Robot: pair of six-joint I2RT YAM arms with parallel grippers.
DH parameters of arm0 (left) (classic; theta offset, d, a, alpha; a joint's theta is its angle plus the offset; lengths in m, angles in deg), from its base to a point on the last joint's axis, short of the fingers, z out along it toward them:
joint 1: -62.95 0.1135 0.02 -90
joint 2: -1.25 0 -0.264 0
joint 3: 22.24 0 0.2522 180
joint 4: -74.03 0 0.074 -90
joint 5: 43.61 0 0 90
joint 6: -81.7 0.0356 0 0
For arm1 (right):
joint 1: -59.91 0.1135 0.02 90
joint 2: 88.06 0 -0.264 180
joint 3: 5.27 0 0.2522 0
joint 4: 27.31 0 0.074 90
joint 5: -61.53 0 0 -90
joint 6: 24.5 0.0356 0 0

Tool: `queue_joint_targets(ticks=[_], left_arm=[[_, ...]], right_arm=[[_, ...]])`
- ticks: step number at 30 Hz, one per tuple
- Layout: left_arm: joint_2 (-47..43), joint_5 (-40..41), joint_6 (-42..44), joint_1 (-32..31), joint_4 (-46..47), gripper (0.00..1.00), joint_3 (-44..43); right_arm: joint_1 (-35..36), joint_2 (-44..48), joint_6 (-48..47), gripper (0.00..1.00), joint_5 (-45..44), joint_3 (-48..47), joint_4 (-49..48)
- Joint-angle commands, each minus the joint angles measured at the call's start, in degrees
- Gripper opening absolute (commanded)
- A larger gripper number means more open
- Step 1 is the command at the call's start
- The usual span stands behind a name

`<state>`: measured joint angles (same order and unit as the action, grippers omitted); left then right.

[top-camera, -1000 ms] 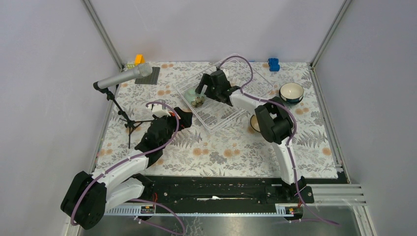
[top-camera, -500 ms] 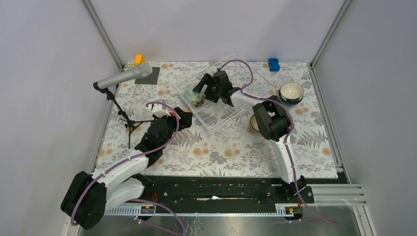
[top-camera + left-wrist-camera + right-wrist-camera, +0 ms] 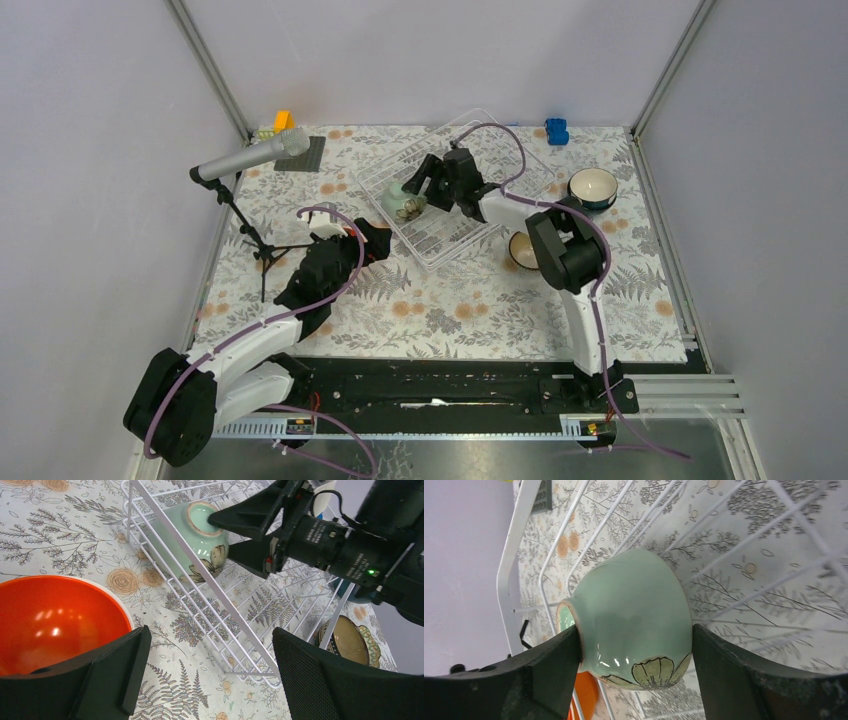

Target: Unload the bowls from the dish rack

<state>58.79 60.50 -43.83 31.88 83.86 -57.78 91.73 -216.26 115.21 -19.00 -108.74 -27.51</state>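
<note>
right gripper (image 3: pixel 635 641) is clamping the pale green bowl (image 3: pixel 634 600), which is lying on its side inside the dish rack (image 3: pixel 199 572), probably so it's easier to lift out. left gripper (image 3: pixel 210 647) is hanging wide open over the orange bowl (image 3: pixel 50 615) on the table.

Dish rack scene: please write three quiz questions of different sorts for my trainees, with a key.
1. True or false: the green bowl lies inside the dish rack.
2. Nearest the left claw on the table is: A the orange bowl; B a glass; C a plate.
3. Which claw has one finger on each side of the green bowl?
Key: 1 true; 2 A; 3 the right claw.
</note>
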Motion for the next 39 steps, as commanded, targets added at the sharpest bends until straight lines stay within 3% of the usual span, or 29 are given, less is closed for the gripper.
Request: queue_joint_targets(ticks=[1,10,15,28,33,39], left_arm=[[0.0,-0.3,0.8,-0.2,2.1,0.96,-1.0],[-0.2,-0.1,1.2,-0.2,2.0,0.96,-1.2],[0.0,-0.1,1.3,-0.2,2.0,0.96,-1.2],[0.2,0.1,1.7,-0.2,2.0,0.96,-1.3],[0.1,0.7,1.6,-0.2,1.8,0.96,-1.3],[0.1,0.6,1.4,-0.2,1.9,0.96,-1.2]], right_arm=[[0.2,9.5,-6.7,0.73,-5.9,2.3,-0.4],[1.6,17.9,-24.1,0.68,-19.4,5.5,5.2],[4.8,20.0,-34.3,0.69,-32.7,4.6,9.7],[12.5,14.9,-52.7,0.69,-54.1,-0.3,11.9],[12.7,10.7,-53.2,0.76,-54.7,-4.2,16.9],[12.8,10.4,-54.2,0.87,-50.2,-2.5,17.3]])
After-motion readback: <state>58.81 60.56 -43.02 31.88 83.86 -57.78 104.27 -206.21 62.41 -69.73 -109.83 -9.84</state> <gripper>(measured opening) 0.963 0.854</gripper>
